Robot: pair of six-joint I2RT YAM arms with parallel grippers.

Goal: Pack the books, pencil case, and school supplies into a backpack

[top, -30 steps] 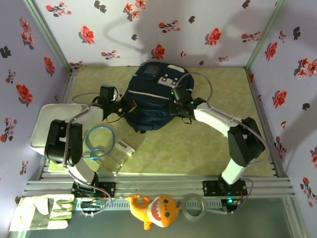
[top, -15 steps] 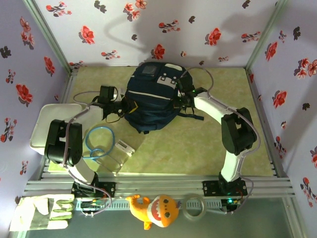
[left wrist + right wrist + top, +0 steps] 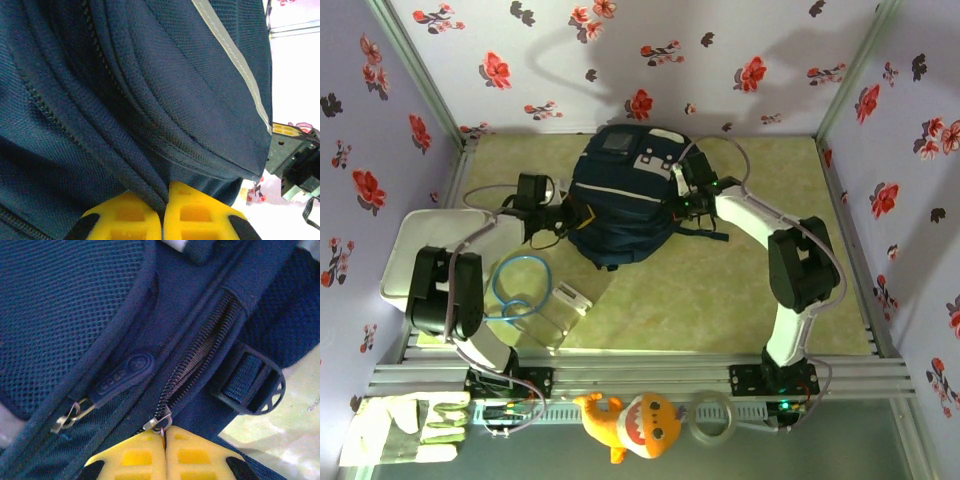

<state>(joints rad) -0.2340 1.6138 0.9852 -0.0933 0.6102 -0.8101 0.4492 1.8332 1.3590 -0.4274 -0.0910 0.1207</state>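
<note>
My right gripper (image 3: 164, 436) is fully closed, its yellow fingertips pinched together on the metal ring of a zipper slider (image 3: 159, 422). From the slider the zipper track (image 3: 200, 357) runs up and away along the seam. A second, rubber pull tab (image 3: 124, 374) lies just beside it on a parallel seam, and a strap buckle (image 3: 252, 385) sits on the other side. All this belongs to the backpack (image 3: 620, 200), which lies near the back of the table (image 3: 720, 290), between the two arms.

My left gripper (image 3: 162, 202) is closed too, pinching a fold of the navy fabric on the opposite flank of the bag.

I judge that the step in hand is running this zipper. To do it well, I would pull along the line of the track and not sideways, because the ring is small and can slip from the pads. The left grip should hold the cloth tight against my pull, so that the bag does not slide and the teeth do not bunch. At the curve near the buckle I would go slowly.
</note>
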